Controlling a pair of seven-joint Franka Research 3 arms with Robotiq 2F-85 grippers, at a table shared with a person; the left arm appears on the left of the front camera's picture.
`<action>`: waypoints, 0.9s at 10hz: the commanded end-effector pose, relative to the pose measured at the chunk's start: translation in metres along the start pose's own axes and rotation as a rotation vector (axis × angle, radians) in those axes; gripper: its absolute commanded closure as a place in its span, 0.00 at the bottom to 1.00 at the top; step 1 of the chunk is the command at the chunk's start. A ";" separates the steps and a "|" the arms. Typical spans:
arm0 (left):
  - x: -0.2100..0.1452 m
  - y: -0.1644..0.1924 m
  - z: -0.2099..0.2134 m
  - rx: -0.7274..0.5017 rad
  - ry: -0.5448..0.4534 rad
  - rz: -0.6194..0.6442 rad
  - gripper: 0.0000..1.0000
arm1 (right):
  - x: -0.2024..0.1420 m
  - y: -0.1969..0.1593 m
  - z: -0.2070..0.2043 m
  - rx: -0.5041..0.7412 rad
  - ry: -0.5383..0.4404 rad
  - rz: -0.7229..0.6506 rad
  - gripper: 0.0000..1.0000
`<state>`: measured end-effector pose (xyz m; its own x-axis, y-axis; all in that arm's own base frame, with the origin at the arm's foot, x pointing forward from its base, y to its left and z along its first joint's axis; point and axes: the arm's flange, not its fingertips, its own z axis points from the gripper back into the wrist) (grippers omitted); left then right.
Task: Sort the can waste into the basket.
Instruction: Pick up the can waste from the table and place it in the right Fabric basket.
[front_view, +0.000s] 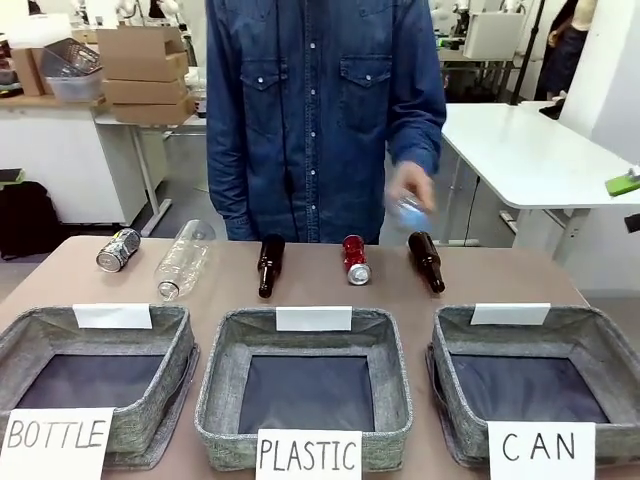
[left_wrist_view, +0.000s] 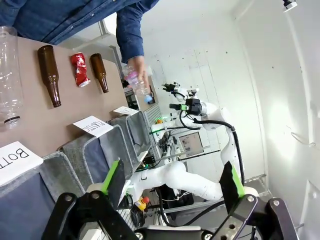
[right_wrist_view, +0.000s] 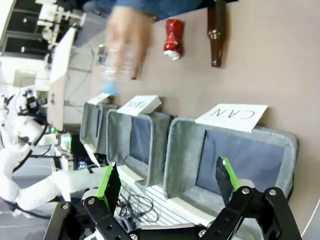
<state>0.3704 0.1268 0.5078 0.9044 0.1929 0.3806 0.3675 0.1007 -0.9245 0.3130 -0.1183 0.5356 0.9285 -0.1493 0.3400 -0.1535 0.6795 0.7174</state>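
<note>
Left fingers (left_wrist_view: 111, 177) spread wide, holding nothing. Right fingers (right_wrist_view: 226, 174) likewise, with the CAN basket (right_wrist_view: 182, 150) just beyond them. Front view adds the row on the surface (front_view: 312, 288) past the baskets: red can (front_view: 355, 260) at centre, silver can (front_view: 118, 250) at left.

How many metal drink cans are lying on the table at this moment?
2. The silver-grey can lies at the robot's left end of the row, beside the clear plastic bottle. The red can lies between the two brown glass bottles. None seems to be hidden.
</note>
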 end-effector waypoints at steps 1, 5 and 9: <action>0.001 -0.001 -0.001 -0.020 -0.007 -0.025 0.00 | -0.010 -0.009 0.001 0.020 0.019 0.048 0.00; 0.001 -0.001 -0.001 -0.020 -0.007 -0.025 0.00 | -0.011 -0.012 -0.007 -0.007 -0.026 0.032 0.00; 0.001 -0.001 -0.001 -0.020 -0.007 -0.025 0.00 | -0.009 -0.007 -0.013 -0.055 -0.057 0.008 0.00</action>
<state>0.3704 0.1269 0.5078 0.9041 0.1930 0.3813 0.3683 0.1009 -0.9242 0.3112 -0.1196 0.5215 0.9123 -0.1577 0.3779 -0.1620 0.7085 0.6869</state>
